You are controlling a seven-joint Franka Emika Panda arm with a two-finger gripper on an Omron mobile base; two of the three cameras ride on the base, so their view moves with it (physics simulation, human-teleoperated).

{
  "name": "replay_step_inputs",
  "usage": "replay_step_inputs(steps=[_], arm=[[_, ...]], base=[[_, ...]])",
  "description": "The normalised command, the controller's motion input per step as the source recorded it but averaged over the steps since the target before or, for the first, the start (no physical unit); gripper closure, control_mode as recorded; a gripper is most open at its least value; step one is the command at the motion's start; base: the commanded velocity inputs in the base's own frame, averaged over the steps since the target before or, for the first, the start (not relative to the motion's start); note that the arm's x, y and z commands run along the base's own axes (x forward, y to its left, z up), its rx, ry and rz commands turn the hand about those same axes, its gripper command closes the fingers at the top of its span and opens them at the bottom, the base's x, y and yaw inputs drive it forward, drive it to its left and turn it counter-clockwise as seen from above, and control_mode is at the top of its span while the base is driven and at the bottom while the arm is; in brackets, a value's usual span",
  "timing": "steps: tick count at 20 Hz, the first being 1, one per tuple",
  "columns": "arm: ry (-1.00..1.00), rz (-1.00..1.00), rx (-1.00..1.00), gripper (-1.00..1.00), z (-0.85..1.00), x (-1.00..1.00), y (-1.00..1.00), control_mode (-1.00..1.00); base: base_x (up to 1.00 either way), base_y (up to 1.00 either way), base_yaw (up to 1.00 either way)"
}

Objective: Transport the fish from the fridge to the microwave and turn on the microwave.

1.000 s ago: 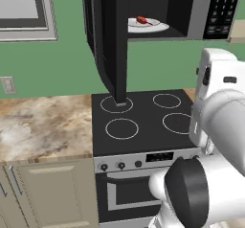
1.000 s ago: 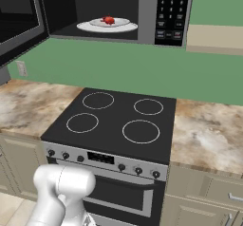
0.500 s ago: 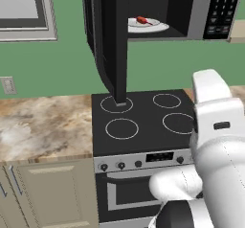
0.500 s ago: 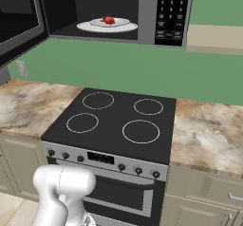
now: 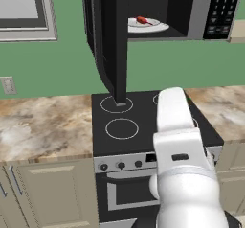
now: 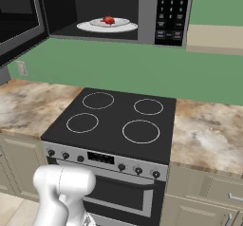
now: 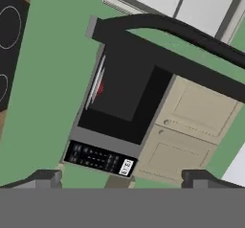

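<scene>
Overhead, the microwave [image 5: 191, 11] hangs with its door [image 5: 107, 40] swung wide to the left, seen edge-on from the left base camera, where the fish [image 5: 142, 20] lies as a small red piece on a white plate [image 5: 160, 27] inside the cavity. From the right base camera the same fish [image 6: 108, 20] sits on the plate [image 6: 90, 26] on the cavity floor, left of the keypad [image 6: 172, 11], above a black stove [image 6: 118, 120] set between stretches of marbled tabletop [image 6: 209, 135]; this camera also shows all four burner rings, which the arm partly hides on the other side. The rolled hand camera adds a window [image 7: 182, 2] and pale cupboard doors [image 7: 186, 126] beside the microwave [image 7: 119, 102], with the fish [image 7: 99, 89] a thin red sliver at the cavity mouth. The fingers [image 7: 119, 178] stand wide apart, empty and touching nothing, well short of the fish, which lies ahead of them, inside the microwave.
</scene>
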Motion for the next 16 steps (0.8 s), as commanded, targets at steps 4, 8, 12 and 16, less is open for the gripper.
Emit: replay_step_inputs(steps=[4,8,12,16], arm=[[-0.03,-0.11,-0.03,-1.0,0.0,0.0,0.51,-1.0],[0.0,-0.14,0.0,-1.0,-0.05,0.04,0.6,-1.0],[0.0,-0.17,0.0,-1.0,-0.1,0.17,0.52,-1.0],[0.0,-0.18,0.0,-1.0,-0.16,0.34,0.5,-1.0]], base=[[0.0,0.0,0.0],[0.0,0.0,0.0],[0.0,0.0,0.0],[0.0,0.0,0.0]])
